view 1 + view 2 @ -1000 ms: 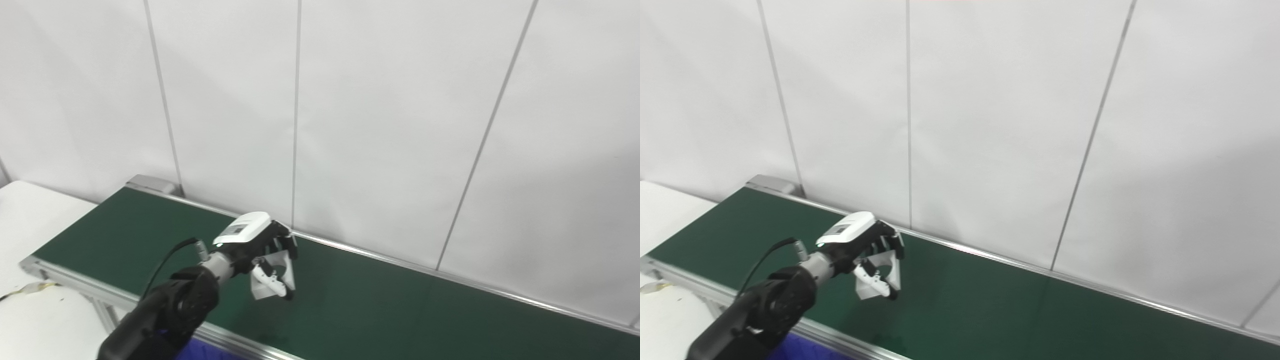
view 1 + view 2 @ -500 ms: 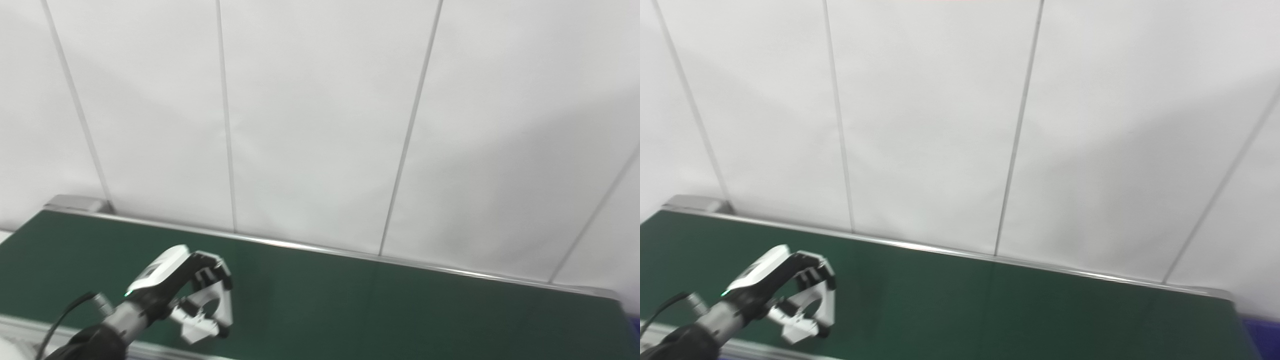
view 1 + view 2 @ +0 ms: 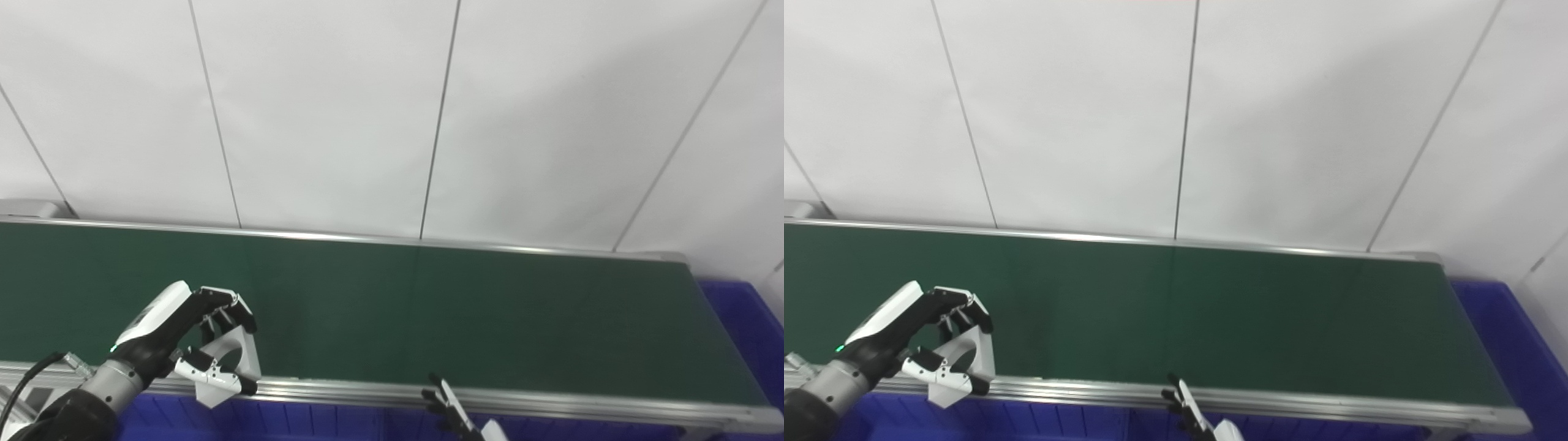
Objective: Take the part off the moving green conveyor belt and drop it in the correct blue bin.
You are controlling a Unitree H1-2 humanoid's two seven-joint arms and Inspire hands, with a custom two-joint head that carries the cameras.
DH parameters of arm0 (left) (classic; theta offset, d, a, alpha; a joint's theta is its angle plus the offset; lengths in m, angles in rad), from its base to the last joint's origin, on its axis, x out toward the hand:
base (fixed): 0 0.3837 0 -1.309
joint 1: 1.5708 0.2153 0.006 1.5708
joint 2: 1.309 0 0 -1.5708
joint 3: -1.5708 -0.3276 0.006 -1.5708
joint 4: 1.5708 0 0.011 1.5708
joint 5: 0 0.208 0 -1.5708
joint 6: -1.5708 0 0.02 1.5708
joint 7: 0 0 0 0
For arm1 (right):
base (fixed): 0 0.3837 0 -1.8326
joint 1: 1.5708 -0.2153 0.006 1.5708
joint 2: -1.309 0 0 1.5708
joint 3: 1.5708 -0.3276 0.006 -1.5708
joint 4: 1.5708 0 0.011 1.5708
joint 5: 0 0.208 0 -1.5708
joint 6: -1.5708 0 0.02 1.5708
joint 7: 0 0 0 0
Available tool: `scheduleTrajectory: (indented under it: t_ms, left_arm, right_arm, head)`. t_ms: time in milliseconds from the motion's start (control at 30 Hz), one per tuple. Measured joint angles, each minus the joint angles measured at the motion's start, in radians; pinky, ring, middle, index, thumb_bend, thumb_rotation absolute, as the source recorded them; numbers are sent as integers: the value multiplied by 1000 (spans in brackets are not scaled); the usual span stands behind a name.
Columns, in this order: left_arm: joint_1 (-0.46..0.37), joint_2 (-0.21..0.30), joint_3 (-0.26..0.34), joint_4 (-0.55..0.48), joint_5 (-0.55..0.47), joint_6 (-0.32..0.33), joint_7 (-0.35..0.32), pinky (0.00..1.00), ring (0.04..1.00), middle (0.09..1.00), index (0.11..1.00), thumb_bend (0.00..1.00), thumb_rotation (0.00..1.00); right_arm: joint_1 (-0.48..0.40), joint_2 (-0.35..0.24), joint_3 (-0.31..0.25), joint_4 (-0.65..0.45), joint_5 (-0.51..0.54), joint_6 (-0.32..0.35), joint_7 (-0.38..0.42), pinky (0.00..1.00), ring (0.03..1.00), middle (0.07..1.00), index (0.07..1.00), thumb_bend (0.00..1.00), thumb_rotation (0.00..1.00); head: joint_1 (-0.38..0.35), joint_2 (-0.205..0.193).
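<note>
Presently we held one white part point(image 3: 229, 367) pinched in our left hand point(image 3: 184, 334). It looked light, stiff; best gripped by its edges. Our right hand's point(image 3: 456, 419) grasp: unclear.

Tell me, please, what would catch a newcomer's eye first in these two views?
First, the left hand at the lower left, shut on a white part with a round hole, held over the near rail of the long green conveyor belt. Next, the blue bin below that rail, and another blue bin past the belt's right end. The fingers of the right hand just peek in at the bottom edge.
</note>
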Motion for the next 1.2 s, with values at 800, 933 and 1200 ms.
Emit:
scheduleTrajectory:
  t_ms: [800, 933, 1200]
  left_arm:
    - [125, -88, -35, -42, -140, -13, -18, 379, 426, 491, 508, 498, 0]
    - [142, -124, -70, 1, -144, -32, -17, 378, 424, 492, 510, 497, 0]
    - [145, -155, -149, 80, -50, -40, -5, 373, 410, 492, 515, 497, 0]
  right_arm:
    - [-6, -18, -28, -113, 21, 110, 78, 797, 861, 899, 999, 829, 466]
    - [-9, -22, -38, -119, 39, 110, 84, 795, 859, 896, 996, 836, 458]
    - [-7, -33, -62, -165, 58, 125, 96, 785, 856, 894, 975, 867, 385]
  head:
    - [64, 123]
    - [80, 141]
    - [113, 186]
